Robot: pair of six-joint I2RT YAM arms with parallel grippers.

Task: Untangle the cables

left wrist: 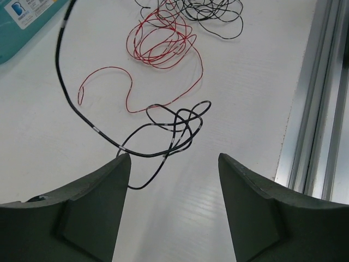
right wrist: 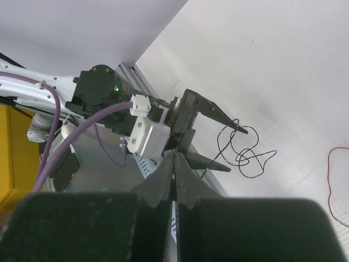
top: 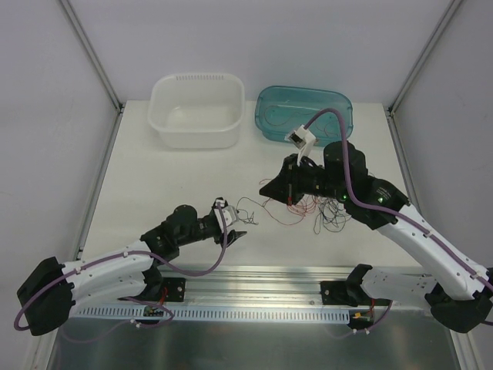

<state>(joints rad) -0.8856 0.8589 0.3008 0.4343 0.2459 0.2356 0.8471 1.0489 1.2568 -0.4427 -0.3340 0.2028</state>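
Cables (top: 308,210), red and black, lie tangled on the table (top: 154,193) near its middle. The left gripper (left wrist: 174,158) gapes wide and empty, a black loop just ahead. The right gripper (right wrist: 175,164) is closed tight, and I cannot tell whether it pinches a wire.

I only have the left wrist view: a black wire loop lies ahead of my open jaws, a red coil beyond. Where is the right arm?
Observer: The right gripper sits at the left edge of the wire pile, pointing toward the left gripper.
Operator: Open or shut?
Observer: Its jaws are shut in the right wrist view; whether they pinch a wire I cannot tell.
Operator: Any bin besides the teal one?
Observer: A white tub stands left of the teal tub at the far edge of the table.
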